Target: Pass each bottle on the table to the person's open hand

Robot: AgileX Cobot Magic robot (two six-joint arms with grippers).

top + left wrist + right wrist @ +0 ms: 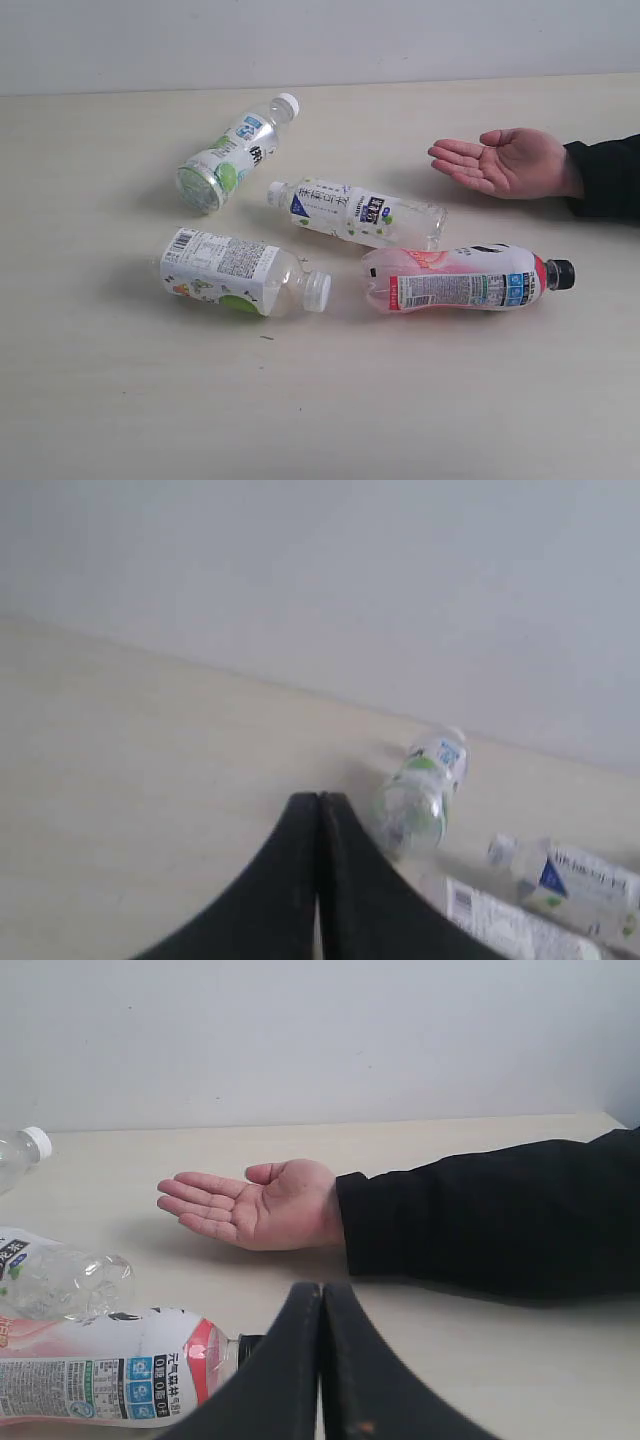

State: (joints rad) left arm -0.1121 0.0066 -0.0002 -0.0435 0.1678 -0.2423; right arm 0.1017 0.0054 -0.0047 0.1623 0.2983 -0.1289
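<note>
Several bottles lie flat on the pale table (120, 400). One white-capped bottle (235, 150) lies at the back left, a second (355, 212) in the middle, a third (235, 272) at the front left. The pink-red bottle with the black cap (465, 280) lies at the front right. An open hand (505, 162), palm up, rests at the back right. Neither gripper shows in the exterior view. My left gripper (318, 802) is shut and empty, short of the back-left bottle (422, 790). My right gripper (322, 1290) is shut and empty, beside the pink-red bottle (100, 1370), with the hand (255, 1205) beyond it.
A black sleeve (605, 178) lies on the table along the right edge, to the right of the hand. A pale wall (300, 40) stands past the table's far edge. A tiny dark speck (266, 338) sits on the table in front of the bottles.
</note>
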